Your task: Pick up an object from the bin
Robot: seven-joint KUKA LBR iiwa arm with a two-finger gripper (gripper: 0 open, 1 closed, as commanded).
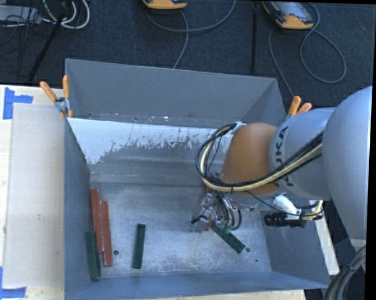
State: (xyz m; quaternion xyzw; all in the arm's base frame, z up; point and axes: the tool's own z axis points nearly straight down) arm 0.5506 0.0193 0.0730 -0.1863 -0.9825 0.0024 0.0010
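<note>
My gripper (208, 220) is low in the right half of the bin, under the orange wrist cover. A dark green flat stick (229, 237) lies slanted on the floor just below and to the right of it, its upper end reaching under the gripper. Whether the stick is between the fingers I cannot tell. Another dark green stick (138, 245) lies upright in the picture on the floor left of centre, well apart from the gripper.
Along the left wall lie two reddish-brown sticks (100, 225) and a dark green stick (92, 255), side by side. The arm and its cables cover the right side of the bin.
</note>
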